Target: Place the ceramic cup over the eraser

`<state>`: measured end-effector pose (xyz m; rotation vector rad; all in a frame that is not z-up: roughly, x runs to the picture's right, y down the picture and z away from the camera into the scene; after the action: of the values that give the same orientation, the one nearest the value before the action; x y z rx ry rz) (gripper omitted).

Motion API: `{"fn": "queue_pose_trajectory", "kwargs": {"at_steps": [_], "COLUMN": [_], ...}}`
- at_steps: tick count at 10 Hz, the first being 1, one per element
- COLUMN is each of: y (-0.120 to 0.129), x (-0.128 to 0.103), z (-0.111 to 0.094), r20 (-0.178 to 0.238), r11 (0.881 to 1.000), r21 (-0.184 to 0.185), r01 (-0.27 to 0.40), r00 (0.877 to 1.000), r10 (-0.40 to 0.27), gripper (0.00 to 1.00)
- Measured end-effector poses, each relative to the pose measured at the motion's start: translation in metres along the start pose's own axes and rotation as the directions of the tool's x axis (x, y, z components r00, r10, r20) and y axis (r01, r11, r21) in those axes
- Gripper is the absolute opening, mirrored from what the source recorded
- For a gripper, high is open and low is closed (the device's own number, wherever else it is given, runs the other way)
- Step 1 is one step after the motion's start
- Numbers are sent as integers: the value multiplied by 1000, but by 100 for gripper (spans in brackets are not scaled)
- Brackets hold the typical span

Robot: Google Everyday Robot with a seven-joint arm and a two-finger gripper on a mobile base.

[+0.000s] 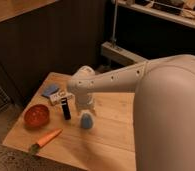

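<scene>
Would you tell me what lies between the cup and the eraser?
Only bare table, in the camera view; the gripper hangs just above the cup.

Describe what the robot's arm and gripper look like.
The arm is a thick, smooth, off-white tube with a row of small dark dots along its side, ending in a rounded wrist joint. No loose cables show. The gripper, pale like the arm, hangs below that joint just above the ceramic cup.

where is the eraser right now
The small dark upright eraser stands left of centre, between the orange-red bowl and the light-blue ceramic cup, with the claw just above that cup.
</scene>
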<state>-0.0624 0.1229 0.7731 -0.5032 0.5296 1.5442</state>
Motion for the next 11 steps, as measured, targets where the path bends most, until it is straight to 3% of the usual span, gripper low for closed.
{"fn": "queue_pose_trajectory", "kwargs": {"at_steps": [2,7,11], "y": [2,1,0], "x": [-1,-7,-8], "z": [7,20,26], "r20": [-6,-28,-48], "r11": [1000,998,998], "r21": [2,-52,-64], "r01": [6,-25,-24], "r00": [1000,999,999], "r10": [-6,24,21], "gripper": [65,65,65]}}
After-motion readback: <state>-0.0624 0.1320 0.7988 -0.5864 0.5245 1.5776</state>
